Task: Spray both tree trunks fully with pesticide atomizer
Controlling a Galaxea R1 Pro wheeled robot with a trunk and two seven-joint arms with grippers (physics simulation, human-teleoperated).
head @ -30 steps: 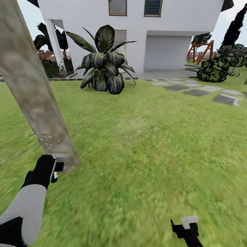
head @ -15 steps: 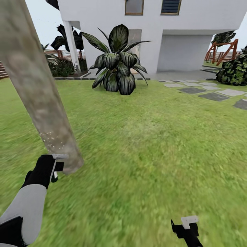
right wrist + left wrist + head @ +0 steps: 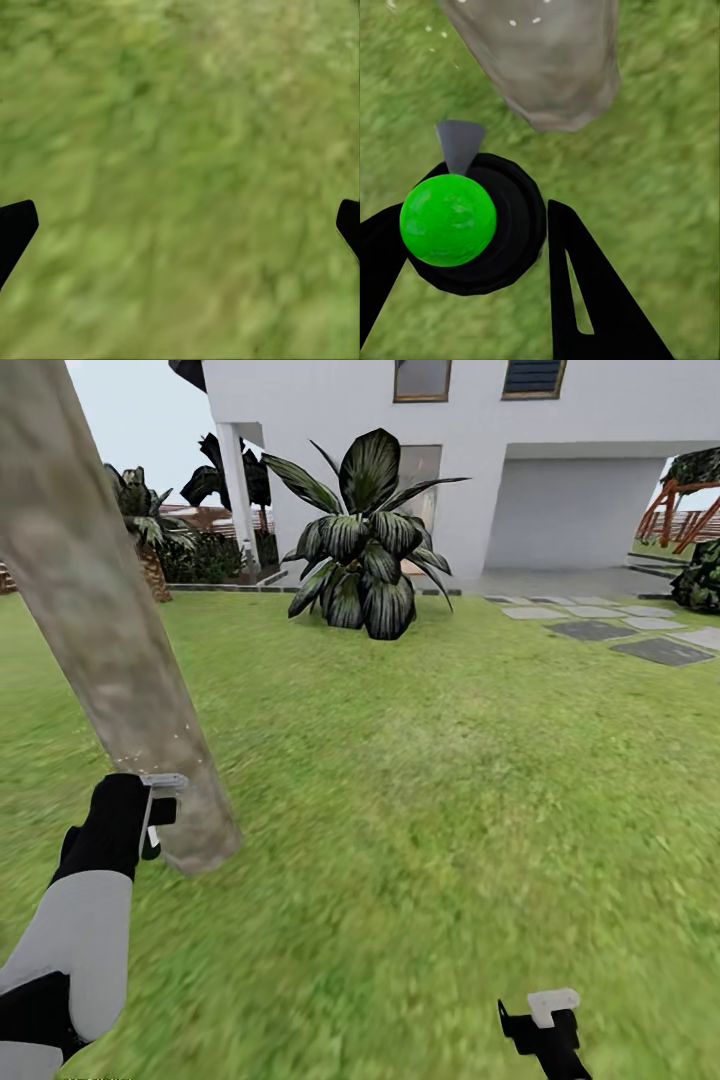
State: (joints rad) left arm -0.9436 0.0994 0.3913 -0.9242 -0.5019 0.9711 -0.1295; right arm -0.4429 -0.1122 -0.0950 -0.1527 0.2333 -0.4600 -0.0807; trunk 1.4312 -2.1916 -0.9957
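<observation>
A thick mottled grey-brown tree trunk (image 3: pixel 110 630) leans across the left of the head view, its base (image 3: pixel 547 67) on the grass. My left gripper (image 3: pixel 150 815) is shut on the pesticide atomizer (image 3: pixel 472 225), a dark bottle with a green spot (image 3: pixel 448 220). Its pale grey trigger head (image 3: pixel 166 782) sits just short of the lower trunk, and the nozzle (image 3: pixel 460 142) points toward the trunk base. A few white specks dot the bark (image 3: pixel 514 22). My right gripper (image 3: pixel 548 1020) hangs low over bare grass, open, with its fingertips (image 3: pixel 16 225) far apart.
Green lawn (image 3: pixel 450 780) stretches ahead. A broad-leaved dark plant (image 3: pixel 365 550) stands before the white house (image 3: pixel 580 450). Grey stepping stones (image 3: pixel 625 635) lie at the right, near a dark shrub (image 3: pixel 705 575) and a red-brown frame (image 3: pixel 685 510). A short palm (image 3: pixel 145 545) stands at the back left.
The camera has swung left, so the scenery slid rightward. My left gripper has risen a little along the lower trunk with the atomizer. The right gripper has not moved.
</observation>
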